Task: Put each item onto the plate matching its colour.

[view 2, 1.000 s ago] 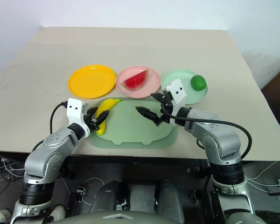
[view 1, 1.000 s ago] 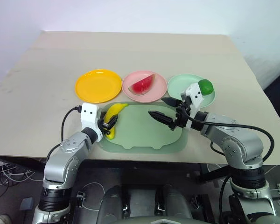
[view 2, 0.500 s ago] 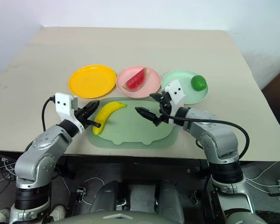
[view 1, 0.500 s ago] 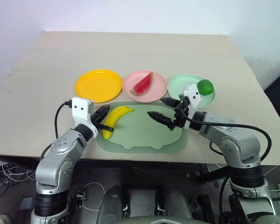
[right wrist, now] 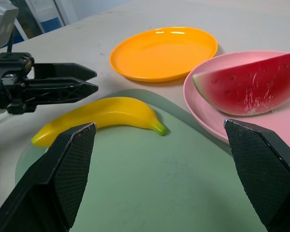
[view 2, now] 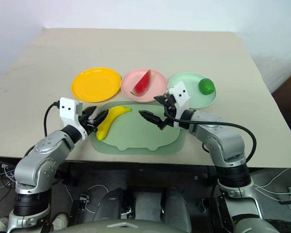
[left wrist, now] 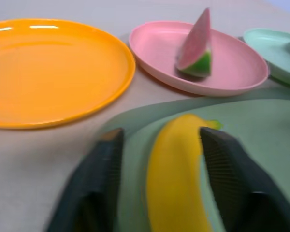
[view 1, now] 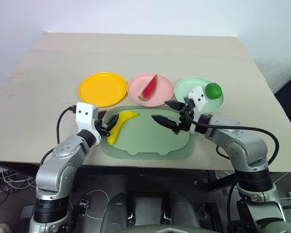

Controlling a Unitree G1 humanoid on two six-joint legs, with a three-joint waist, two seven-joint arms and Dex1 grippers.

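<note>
Beige table (view 1: 48,92) bears curved yellow banana (view 1: 120,123).

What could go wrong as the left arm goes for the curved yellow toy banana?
1. The left gripper hovers by the curved yellow toy banana near one end; an off-centre pinch may let it swing or slip.
2. The open right gripper hovers over the same pale green pig-shaped tray; the arms could collide.

Three plates (view 1: 102,89) stand in a row behind the tray (view 1: 150,141); the banana (view 1: 119,124) lies on the tray's left end.
</note>
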